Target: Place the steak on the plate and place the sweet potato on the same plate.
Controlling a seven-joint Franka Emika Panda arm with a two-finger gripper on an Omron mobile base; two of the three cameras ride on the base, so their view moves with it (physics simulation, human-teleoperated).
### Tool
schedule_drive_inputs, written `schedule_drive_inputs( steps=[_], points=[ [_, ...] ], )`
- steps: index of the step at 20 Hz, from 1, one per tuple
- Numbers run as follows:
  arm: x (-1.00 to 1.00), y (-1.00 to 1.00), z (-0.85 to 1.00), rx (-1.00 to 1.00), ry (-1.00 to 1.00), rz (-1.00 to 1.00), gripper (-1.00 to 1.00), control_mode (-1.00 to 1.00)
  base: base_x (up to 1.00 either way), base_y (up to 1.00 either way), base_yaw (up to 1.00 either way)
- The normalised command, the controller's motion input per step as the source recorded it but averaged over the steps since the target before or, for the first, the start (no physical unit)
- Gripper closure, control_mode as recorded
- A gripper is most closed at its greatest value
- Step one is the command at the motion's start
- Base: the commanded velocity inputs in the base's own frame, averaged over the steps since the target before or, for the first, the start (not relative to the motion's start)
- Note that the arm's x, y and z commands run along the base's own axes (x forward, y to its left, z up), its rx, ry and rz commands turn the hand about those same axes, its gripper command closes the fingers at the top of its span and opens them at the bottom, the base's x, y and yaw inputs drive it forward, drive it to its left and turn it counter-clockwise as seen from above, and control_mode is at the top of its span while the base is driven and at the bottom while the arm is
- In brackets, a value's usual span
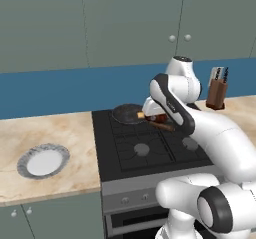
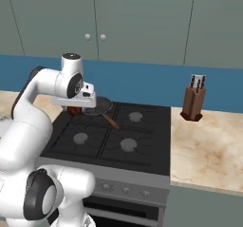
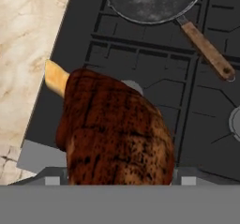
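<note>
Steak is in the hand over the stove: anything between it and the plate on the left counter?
Nothing visible does. The steak hangs in the hand above the stove; bare counter lies between it and the plate.

One steak point(image 3: 117, 134) sits between the jaws. One frying pan point(image 3: 152, 3) lies just beyond them on one stove point(image 1: 150, 150), which shows four burners. One plate point(image 1: 43, 161) rests well off to the side on the bench point(image 1: 45, 133). One knife block point(image 2: 193, 103).
</note>
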Motion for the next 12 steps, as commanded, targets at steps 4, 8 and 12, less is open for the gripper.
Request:
schedule_drive_inputs(
  steps=[4, 8, 12],
  points=[
    [0.00, 0.00, 0.00, 0.00, 0.00, 0.00, 1.00, 1.00, -0.39, 0.97, -0.05],
    [0.00, 0.00, 0.00, 0.00, 0.00, 0.00, 1.00, 1.00, -0.13, 0.98, -0.09],
    [0.00, 0.00, 0.00, 0.00, 0.00, 0.00, 1.00, 1.00, 0.00, 0.87, -0.12]
  ],
)
